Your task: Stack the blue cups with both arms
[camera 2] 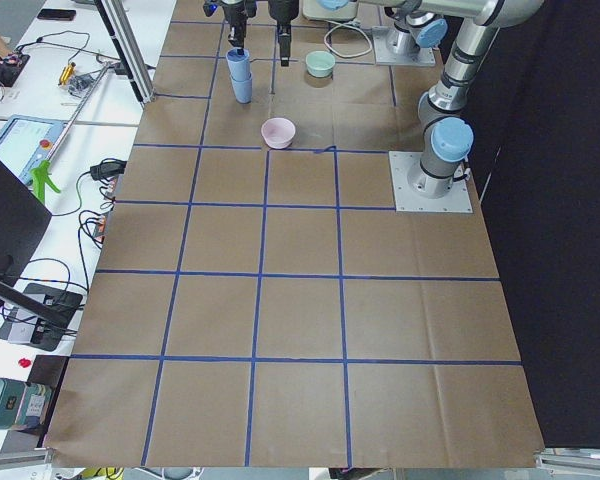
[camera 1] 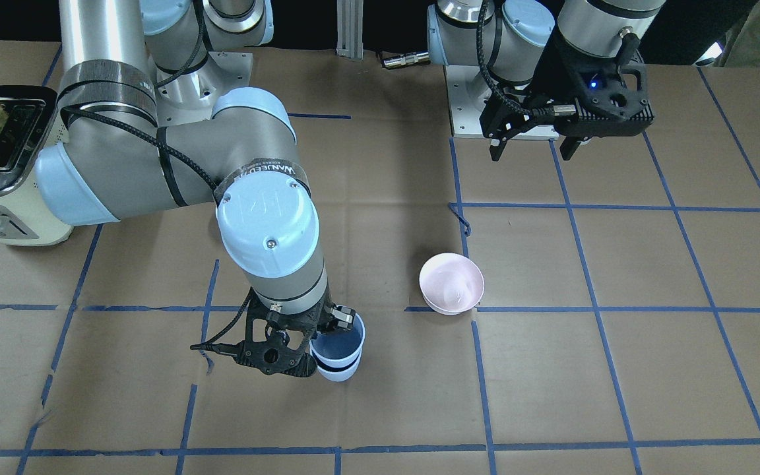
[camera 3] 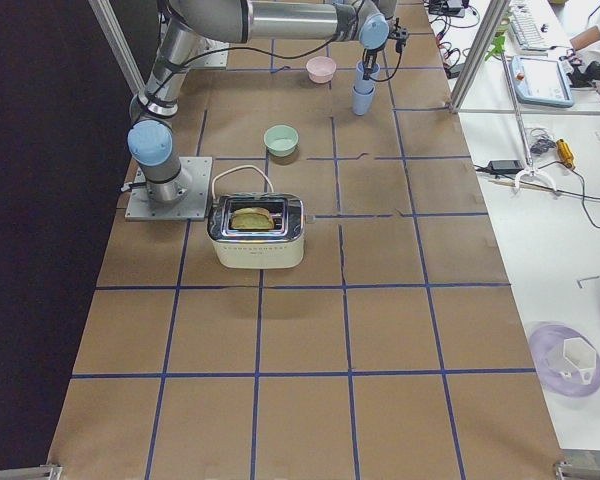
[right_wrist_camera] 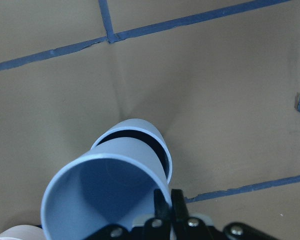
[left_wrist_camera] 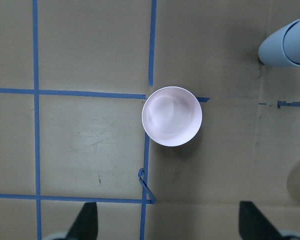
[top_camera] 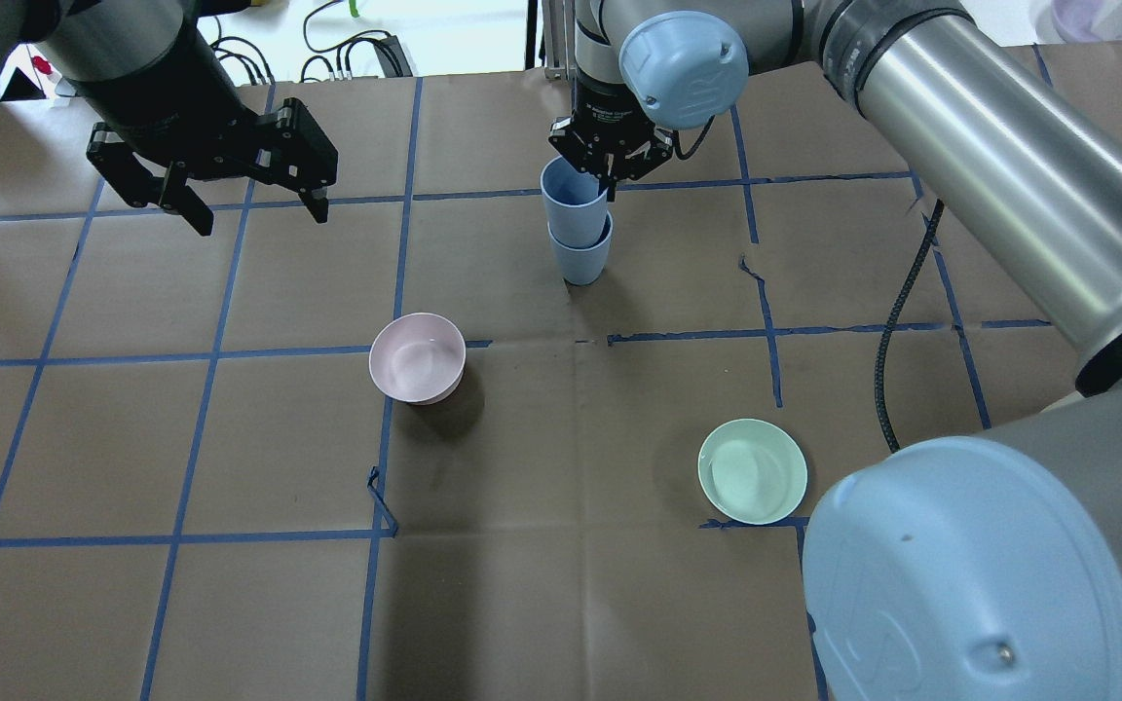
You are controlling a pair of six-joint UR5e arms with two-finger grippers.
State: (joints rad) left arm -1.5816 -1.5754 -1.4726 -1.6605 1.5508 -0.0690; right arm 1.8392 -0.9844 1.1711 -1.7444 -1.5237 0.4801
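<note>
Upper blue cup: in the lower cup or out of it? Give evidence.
In, partly: the upper blue cup has its base inside the lower cup, right claw pinching its rim.

Right arm stretched out, right claw (top_camera: 606, 181) down, pinching upper blue cup (top_camera: 571, 202) rim. Left claw (top_camera: 261, 222) raised, jaws wide.

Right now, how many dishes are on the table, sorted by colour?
Blue: 2, the upper cup nested in the lower cup
Pink: 1, the pink bowl
Mint green: 1, the green bowl
Total: 4
</note>
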